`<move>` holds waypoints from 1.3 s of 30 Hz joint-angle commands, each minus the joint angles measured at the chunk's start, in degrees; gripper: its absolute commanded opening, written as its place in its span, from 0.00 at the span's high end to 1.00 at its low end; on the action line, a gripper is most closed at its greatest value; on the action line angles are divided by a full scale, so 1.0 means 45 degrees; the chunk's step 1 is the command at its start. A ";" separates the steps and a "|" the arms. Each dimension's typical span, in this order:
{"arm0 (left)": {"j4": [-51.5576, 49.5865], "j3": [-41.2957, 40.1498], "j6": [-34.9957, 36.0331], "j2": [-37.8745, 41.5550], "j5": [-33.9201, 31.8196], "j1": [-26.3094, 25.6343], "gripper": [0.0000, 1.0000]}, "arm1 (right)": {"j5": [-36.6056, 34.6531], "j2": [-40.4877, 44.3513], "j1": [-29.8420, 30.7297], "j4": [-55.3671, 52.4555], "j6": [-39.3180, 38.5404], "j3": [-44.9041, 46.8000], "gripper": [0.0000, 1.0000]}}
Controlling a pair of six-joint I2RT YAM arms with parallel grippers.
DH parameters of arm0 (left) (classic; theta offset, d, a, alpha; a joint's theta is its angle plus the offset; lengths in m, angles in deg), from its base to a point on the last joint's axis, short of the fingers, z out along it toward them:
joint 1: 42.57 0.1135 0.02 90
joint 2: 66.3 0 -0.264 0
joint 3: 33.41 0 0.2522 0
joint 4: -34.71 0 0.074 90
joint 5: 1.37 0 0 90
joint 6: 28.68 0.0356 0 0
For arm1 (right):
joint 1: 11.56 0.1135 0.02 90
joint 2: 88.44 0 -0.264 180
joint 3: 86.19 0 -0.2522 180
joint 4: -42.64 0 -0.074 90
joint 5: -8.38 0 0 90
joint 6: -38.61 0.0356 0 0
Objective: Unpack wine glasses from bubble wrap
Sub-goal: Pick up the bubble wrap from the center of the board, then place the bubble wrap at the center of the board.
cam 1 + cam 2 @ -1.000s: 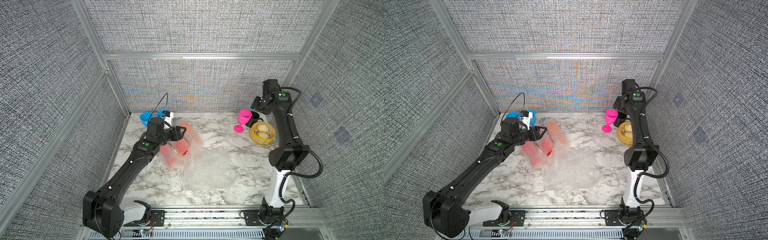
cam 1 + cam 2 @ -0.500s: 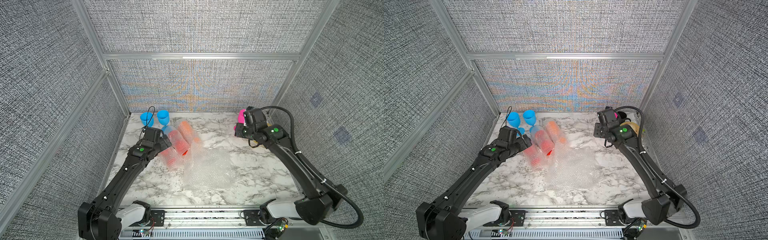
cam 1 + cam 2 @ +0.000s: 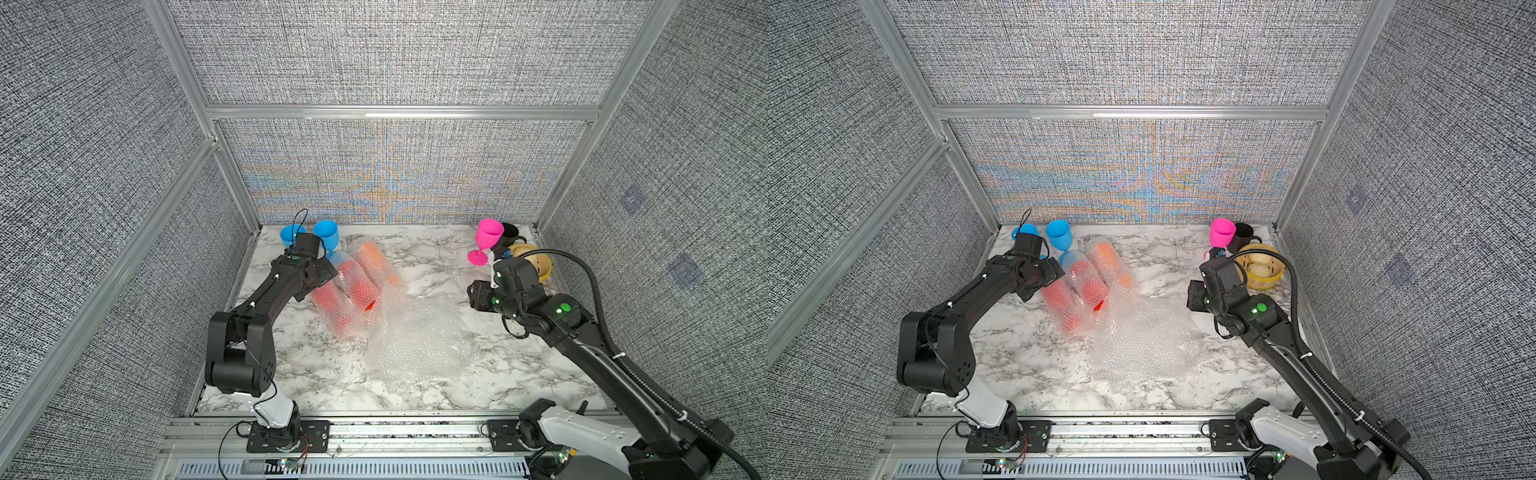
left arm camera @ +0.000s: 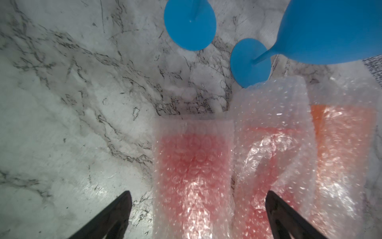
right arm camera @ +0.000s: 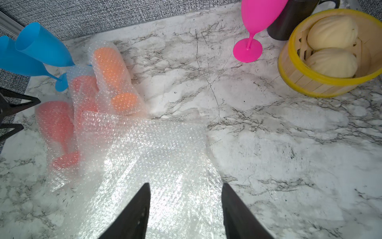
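Presently, a wrapped red goblet [image 4: 192, 165], a second red goblet [image 4: 268, 155] and an orange goblet [image 5: 111, 70] lie side by side toward the table's [image 3: 332, 386] far left corner, beside two bare blue goblets [image 3: 326, 235]. A bare pink goblet [image 3: 490, 235] stands near the far right corner. The left gripper [image 4: 198, 194] gapes wide astride the first red bundle, holding nothing. The right gripper [image 5: 186, 185], half open and empty, hovers over loose bubble wrap [image 3: 415, 332] at mid-table. The bundles look light, soft-skinned and slippery, so they are probably best pinched at the wrap's empty overhanging end.
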State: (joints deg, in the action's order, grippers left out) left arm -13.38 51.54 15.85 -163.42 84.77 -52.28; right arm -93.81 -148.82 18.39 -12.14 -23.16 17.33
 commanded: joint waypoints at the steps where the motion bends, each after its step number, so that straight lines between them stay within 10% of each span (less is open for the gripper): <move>1: -0.0384 0.0040 0.0033 -0.0446 0.0228 0.0011 0.02 | -0.0295 0.0266 -0.0084 0.0418 -0.0248 0.0205 0.43; 17: 0.0775 -0.0783 -0.0149 -0.1738 -0.0134 -0.0004 0.26 | 0.0424 0.0498 -0.0407 0.0856 -0.0152 0.0795 0.44; 30: -0.1131 -0.1071 0.1082 0.3360 -0.0149 -0.0010 0.35 | 0.0794 0.0645 -0.0420 0.0509 -0.0358 0.0188 0.45; 39: -0.0872 0.0736 0.2288 0.4676 0.1786 -0.3533 0.35 | 0.2270 0.0741 -0.0426 0.0845 -0.0722 0.0595 0.46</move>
State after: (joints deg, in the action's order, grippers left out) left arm -18.07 54.08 23.87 -142.04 87.43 -65.33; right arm -87.27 -145.74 16.49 -9.45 -25.80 19.19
